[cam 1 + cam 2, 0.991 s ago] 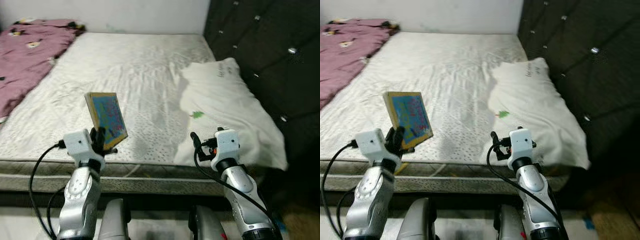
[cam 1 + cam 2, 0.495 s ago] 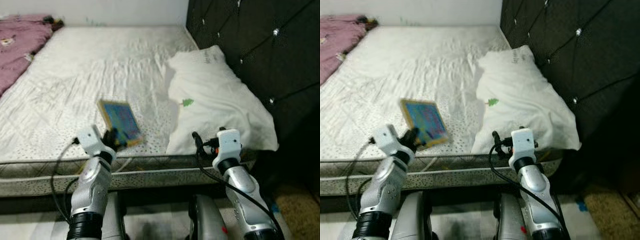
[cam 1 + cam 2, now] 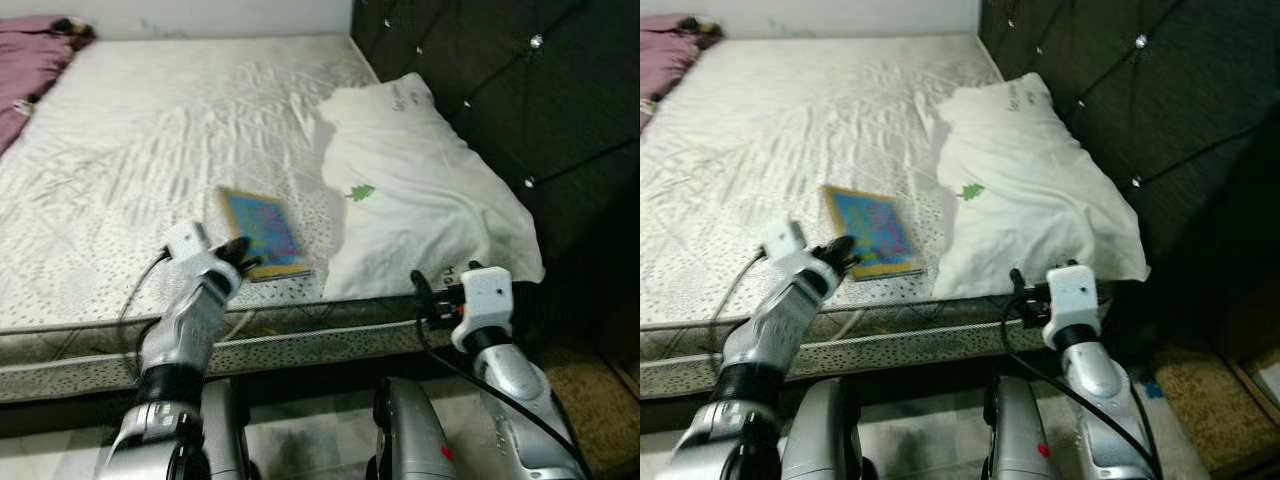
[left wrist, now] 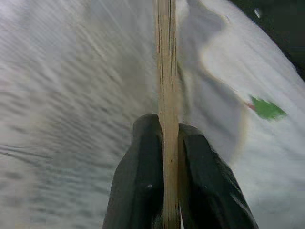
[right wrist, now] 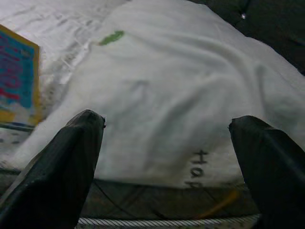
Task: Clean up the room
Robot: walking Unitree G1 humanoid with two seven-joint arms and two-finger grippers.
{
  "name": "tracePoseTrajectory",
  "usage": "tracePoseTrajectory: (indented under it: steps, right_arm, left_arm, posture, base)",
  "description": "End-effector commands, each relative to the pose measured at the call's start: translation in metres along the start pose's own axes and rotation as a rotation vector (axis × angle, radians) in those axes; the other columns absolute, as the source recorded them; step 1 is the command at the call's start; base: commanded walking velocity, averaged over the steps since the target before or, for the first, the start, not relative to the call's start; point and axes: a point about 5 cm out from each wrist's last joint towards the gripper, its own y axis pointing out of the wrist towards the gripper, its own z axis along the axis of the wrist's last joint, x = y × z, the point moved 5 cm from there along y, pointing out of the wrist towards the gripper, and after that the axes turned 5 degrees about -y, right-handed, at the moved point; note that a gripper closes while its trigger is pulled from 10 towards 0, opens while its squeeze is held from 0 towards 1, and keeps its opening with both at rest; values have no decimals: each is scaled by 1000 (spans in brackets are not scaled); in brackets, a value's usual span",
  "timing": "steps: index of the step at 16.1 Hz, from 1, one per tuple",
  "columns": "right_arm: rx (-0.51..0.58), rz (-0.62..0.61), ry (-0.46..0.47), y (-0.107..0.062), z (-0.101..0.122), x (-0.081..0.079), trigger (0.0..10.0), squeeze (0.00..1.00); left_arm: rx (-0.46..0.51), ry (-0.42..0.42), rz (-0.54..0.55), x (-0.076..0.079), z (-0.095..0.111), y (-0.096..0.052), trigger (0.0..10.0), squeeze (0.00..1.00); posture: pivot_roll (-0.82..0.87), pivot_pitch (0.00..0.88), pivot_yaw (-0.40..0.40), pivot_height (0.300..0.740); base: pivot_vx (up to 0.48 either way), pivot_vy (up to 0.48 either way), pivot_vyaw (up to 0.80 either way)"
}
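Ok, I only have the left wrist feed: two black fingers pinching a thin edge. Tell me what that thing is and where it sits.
Observer: It's a colourful book; the left hand grips its near edge, low over the bed near the front edge.
Operator: Report what's beside it.
Observer: A white pillow lies just to the book's right, against the dark headboard.
Operator: Give me the right hand.
Observer: The right hand is open, in front of the pillow's near edge, holding nothing.

White-sheeted bed (image 3: 150, 130) in front of me. Flat blue picture book with yellow border (image 3: 262, 233) is held in my left gripper above the bed near its front edge. White pillow (image 3: 420, 200) at headboard end, just beside it. Crumpled pink blanket (image 3: 30, 55) at far corner.
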Motion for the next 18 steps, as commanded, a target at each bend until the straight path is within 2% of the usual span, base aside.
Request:
tracePoseTrajectory:
  steps: [1,3,5,7,10,11,12,15,18]
  right_arm:
    - [14,-7,-7,-1,6,4,10000,0]
    - [12,-5,-19,-4,7,7,10000,0]
    - [11,5,-36,-5,10,7,10000,0]
    - [7,8,-42,-6,9,9,10000,0]
    - [7,14,-45,-4,10,7,10000,0]
    - [10,18,-46,-3,12,6,10000,0]
    - [12,20,-46,-3,12,6,10000,0]
    - [11,20,-47,-3,11,5,10000,0]
    - [12,16,-49,-3,11,6,10000,0]
  left_arm:
    - [-45,-22,-60,14,-4,4,10000,0]
    - [-174,-27,-61,17,-24,9,10000,0]
    - [-237,-61,-38,13,-36,11,10000,0]
    - [-269,-65,-8,4,-42,8,10000,0]
    - [-282,-65,13,-9,-39,5,10000,0]
    - [-281,-58,26,-16,-34,4,10000,290]
    - [-266,-52,50,-22,-27,4,10000,1000]
    - [-176,-17,121,-37,0,5,10000,1000]
    - [34,-9,217,-53,49,3,10000,1000]
  posture:
    - [-152,105,-3,536]
    - [-164,109,-10,536]
    - [-177,111,-17,536]
    - [-177,110,-21,536]
    - [-172,107,-27,536]
    - [-171,106,-26,536]
    - [-170,105,-26,536]
    - [-169,101,-23,536]
    - [-172,99,-20,536]
  base:
    - [0,0,0]
    - [0,0,0]
    - [0,0,0]
    - [0,0,0]
    - [0,0,0]
    - [0,0,0]
    - [0,0,0]
    - [0,0,0]
    - [0,0,0]
